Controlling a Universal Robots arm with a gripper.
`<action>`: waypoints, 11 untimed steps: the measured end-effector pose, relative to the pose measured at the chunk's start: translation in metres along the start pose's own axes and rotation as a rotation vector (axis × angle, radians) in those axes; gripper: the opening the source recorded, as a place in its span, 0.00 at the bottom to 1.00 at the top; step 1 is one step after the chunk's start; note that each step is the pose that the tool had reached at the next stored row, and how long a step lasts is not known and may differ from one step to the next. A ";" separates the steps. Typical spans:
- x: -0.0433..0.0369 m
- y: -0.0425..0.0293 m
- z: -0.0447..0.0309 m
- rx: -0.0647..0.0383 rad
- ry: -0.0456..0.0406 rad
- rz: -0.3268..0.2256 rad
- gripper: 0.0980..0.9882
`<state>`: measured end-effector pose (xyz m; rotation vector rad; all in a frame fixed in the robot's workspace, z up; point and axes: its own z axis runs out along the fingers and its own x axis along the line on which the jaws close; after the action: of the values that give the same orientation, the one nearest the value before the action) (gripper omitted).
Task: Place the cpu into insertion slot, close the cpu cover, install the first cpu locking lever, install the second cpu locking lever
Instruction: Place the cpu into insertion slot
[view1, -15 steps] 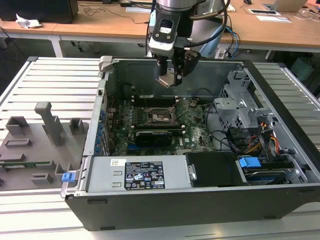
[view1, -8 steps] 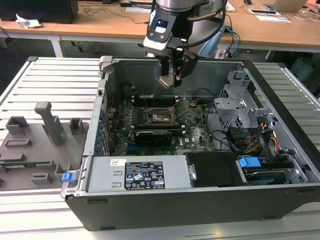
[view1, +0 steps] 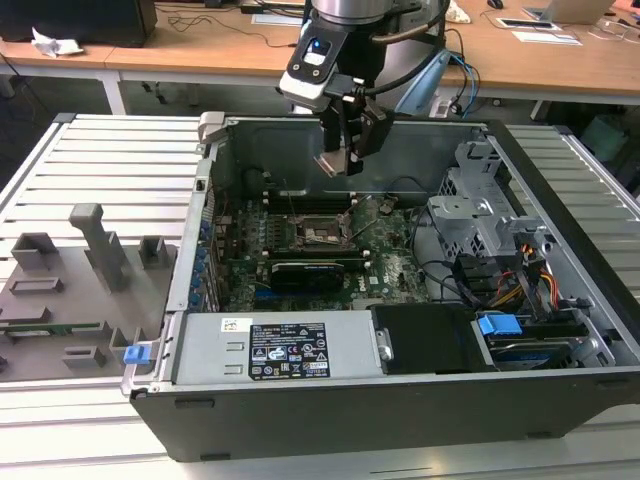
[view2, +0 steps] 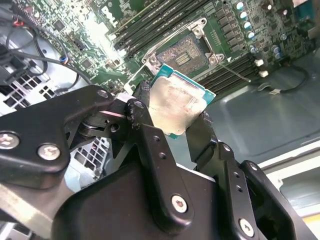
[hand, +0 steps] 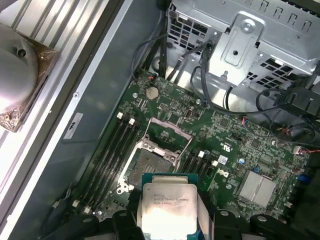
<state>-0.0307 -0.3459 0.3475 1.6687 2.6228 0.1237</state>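
My gripper (view1: 341, 160) hangs over the open computer case, shut on the cpu (view1: 331, 163), a flat square chip with a silver-grey top. In both wrist views the black fingers (view2: 142, 97) press on two opposite edges of the cpu (view2: 177, 105) (hand: 165, 205). Below it and apart from it lies the insertion slot (hand: 150, 164) (view2: 185, 52) (view1: 322, 233), a dark square socket on the green motherboard (hand: 240, 150). The cpu cover (hand: 172, 125) stands swung open at the side of the socket toward the drive cage. A thin locking lever (view2: 235, 67) sticks up beside the socket.
Long black RAM slots (hand: 112, 145) flank the socket. A black graphics card (view1: 310, 270) lies across the board in front of it. A metal drive cage (view1: 475, 205) with cables stands at the exterior view's right. A grey fixture plate (view1: 70, 290) lies outside the case at the exterior view's left.
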 end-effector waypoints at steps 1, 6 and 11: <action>0.0000 0.0000 0.0002 0.000 -0.0003 0.002 0.49; 0.0000 -0.0003 0.0036 0.001 -0.0036 0.003 0.49; -0.0001 -0.0006 0.0074 0.004 -0.0108 0.024 0.49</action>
<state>-0.0307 -0.3459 0.3401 1.6981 2.5972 0.1101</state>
